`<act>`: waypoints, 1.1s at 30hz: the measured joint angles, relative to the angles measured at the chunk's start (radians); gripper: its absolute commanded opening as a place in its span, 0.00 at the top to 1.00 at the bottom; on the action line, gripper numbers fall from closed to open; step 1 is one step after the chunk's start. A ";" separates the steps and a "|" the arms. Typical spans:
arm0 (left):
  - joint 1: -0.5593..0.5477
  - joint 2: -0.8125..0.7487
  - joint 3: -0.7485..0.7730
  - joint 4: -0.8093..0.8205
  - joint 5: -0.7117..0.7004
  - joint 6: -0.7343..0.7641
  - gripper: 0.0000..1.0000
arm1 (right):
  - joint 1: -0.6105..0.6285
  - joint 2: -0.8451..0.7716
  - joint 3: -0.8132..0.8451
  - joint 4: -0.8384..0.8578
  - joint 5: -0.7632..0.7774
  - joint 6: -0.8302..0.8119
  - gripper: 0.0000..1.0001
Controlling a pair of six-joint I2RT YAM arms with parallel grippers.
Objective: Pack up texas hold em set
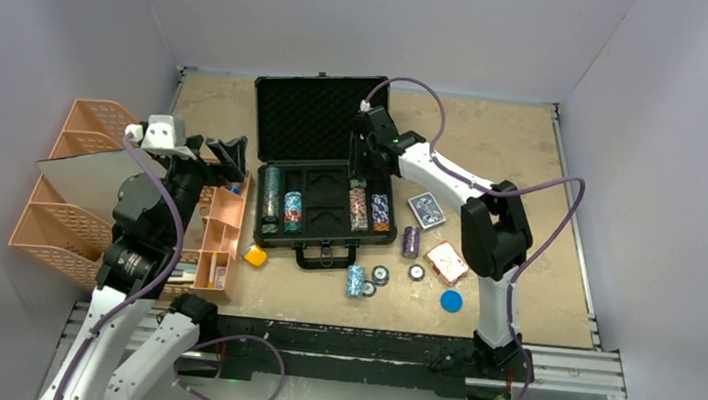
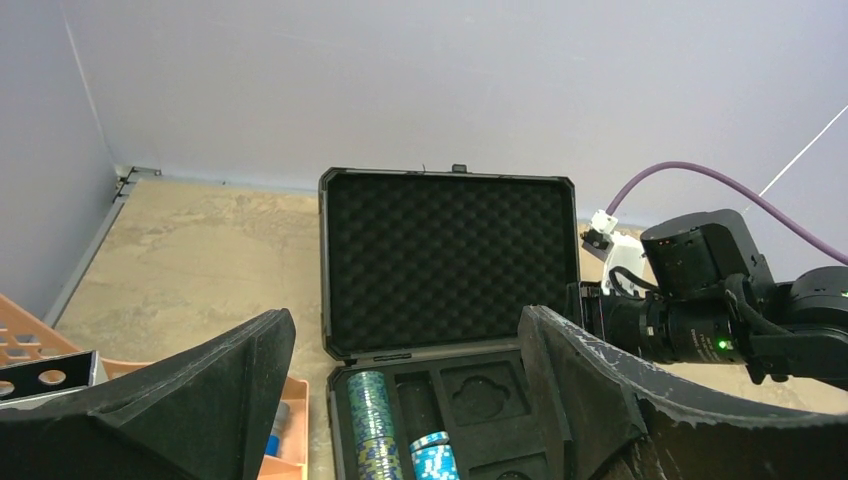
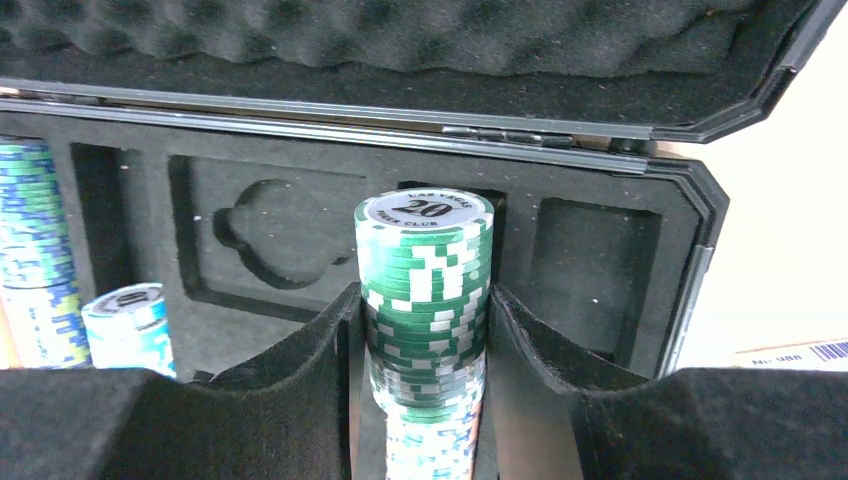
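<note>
Step in hand: loading chips into the case. The briefcase (image 1: pixel 304 117) lies open mid-table (image 1: pixel 529 178), its lid upright at the far side and its foam tray toward the arms.

Right pincer (image 3: pixel 422 300): closed on a green chip stack (image 3: pixel 428 240), one pad on each side. It is over a slot in the right half of the tray. Red-and-white chips show directly below the green ones. I cannot tell whether the stack is fully seated.

Left pincer (image 2: pixel 405 320): jaws wide apart and empty. It hovers left of the case beside the orange organiser (image 1: pixel 219 236).

In the tray: tall stack (image 1: pixel 272 197) and blue stack (image 1: pixel 292 211) on the left, two more stacks (image 1: pixel 358 205) on the right. The middle recesses are bare.

Loose on the table, right of and in front of the case:
- blue deck (image 1: pixel 426 209)
- red deck (image 1: pixel 446 262)
- purple stack (image 1: pixel 411 241)
- light-blue stack (image 1: pixel 355 281)
- small buttons (image 1: pixel 380 275)
- blue disc (image 1: pixel 451 301)

The yellow block (image 1: pixel 256 255) near the case corner is not part of the set.

Judgement: roughly midway through the task.

Next move calls for:
- Lower the stack square to the slot walls.
- Open the pads only once the chips bear on the foam, otherwise the column may fan out.
- Lift straight up to clear.
- Then go for the purple stack, which is the nearest.
</note>
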 measured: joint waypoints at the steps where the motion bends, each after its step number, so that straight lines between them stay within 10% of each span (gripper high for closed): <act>1: 0.001 -0.004 0.000 0.000 -0.002 0.000 0.14 | -0.001 0.003 0.006 -0.011 0.006 -0.005 0.97; 10: 0.019 -0.014 0.000 0.000 -0.010 -0.002 0.14 | -0.002 0.093 0.135 -0.146 0.011 -0.024 0.86; 18: 0.029 -0.014 0.000 0.000 -0.016 -0.015 0.14 | -0.002 0.113 0.174 -0.193 0.013 -0.021 0.53; 28: 0.033 -0.015 0.000 0.000 -0.017 -0.018 0.14 | -0.002 0.112 0.171 -0.187 0.013 -0.011 0.68; 33: 0.039 -0.015 0.000 0.000 -0.018 -0.018 0.14 | -0.002 0.112 0.171 -0.187 0.011 -0.012 0.41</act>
